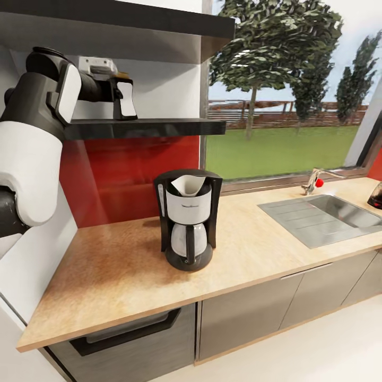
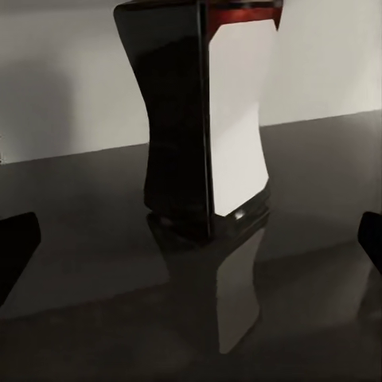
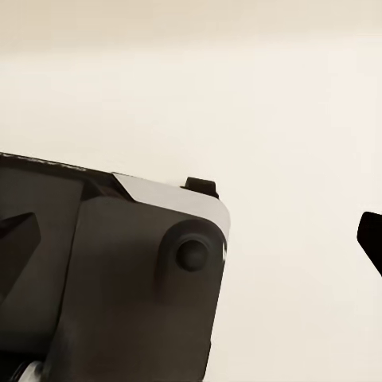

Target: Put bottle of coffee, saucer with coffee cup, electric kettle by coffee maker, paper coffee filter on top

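Faintly, unreadable label on coffee maker [image 1: 187, 219].

Home kitchen, wooden countertop [image 1: 122, 276], sink [image 1: 323, 217], coffee maker [image 1: 187, 218]

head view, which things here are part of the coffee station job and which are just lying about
Part of the job:
coffee maker
paper coffee filter on top of it
bottle of coffee on the shelf
countertop

Just there:
sink
faucet
dark jar at the counter's far right
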Controlling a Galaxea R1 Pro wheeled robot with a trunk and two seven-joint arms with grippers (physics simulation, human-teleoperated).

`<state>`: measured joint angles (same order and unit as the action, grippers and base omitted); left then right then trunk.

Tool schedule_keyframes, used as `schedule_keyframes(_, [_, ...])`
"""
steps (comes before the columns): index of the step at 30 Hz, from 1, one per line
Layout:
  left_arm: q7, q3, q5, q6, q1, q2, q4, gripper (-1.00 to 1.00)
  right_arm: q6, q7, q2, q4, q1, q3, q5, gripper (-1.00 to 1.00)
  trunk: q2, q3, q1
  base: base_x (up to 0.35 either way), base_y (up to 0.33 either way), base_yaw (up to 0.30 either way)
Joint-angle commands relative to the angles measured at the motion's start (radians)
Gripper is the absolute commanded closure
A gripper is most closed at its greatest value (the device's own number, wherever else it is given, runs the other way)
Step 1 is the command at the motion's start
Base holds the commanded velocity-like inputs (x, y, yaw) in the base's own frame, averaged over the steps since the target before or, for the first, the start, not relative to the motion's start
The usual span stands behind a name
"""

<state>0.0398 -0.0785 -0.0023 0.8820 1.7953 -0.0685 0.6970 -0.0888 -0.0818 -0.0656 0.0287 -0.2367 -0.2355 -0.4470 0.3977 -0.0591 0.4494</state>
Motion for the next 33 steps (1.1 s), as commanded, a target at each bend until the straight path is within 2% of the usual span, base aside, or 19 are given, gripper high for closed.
schedule_keyframes(1, [0.003, -0.004, -0.001, 0.003, 0.001, -0.002, 0.001, -1.00, -0.003, -0.004, 0.000, -0.001, -0.001, -0.008, -0.010, -1.00, 0.002, -0.002, 0.001, 0.000, 0.000, 0.000])
schedule_keyframes(10, [0.002, -0.004, -0.001, 0.002, -0.003, -0.011, 0.005, -1.00, -0.003, -0.004, 0.000, -0.001, -0.001, -0.008, -0.009, -1.00, 0.002, -0.002, 0.001, 0.076, 0.011, 0.000])
schedule_keyframes(16, [0.003, -0.003, -0.050, 0.003, -0.004, -0.007, 0.004, -1.00, -0.003, -0.004, 0.000, -0.001, -0.001, -0.008, -0.009, -1.00, 0.002, -0.002, 0.001, 0.102, 0.018, 0.000])
schedule_keyframes(22, [0.003, -0.003, -0.054, 0.003, -0.004, -0.003, 0.005, -1.00, -0.003, -0.004, 0.000, -0.001, -0.001, -0.008, -0.010, -1.00, 0.002, -0.002, 0.001, 0.028, 0.001, 0.000])
schedule_keyframes(28, [0.003, -0.001, -0.054, 0.003, -0.004, 0.000, 0.005, -1.00, -0.003, -0.004, 0.001, -0.002, -0.001, -0.008, -0.010, -1.00, 0.002, -0.002, 0.001, 0.227, 0.000, 0.000])
schedule_keyframes(33, [0.003, 0.001, -0.054, 0.003, -0.004, 0.001, 0.006, -1.00, -0.003, -0.004, 0.001, -0.001, -0.001, -0.008, -0.010, -1.00, 0.002, -0.002, 0.001, 0.056, 0.000, 0.000])
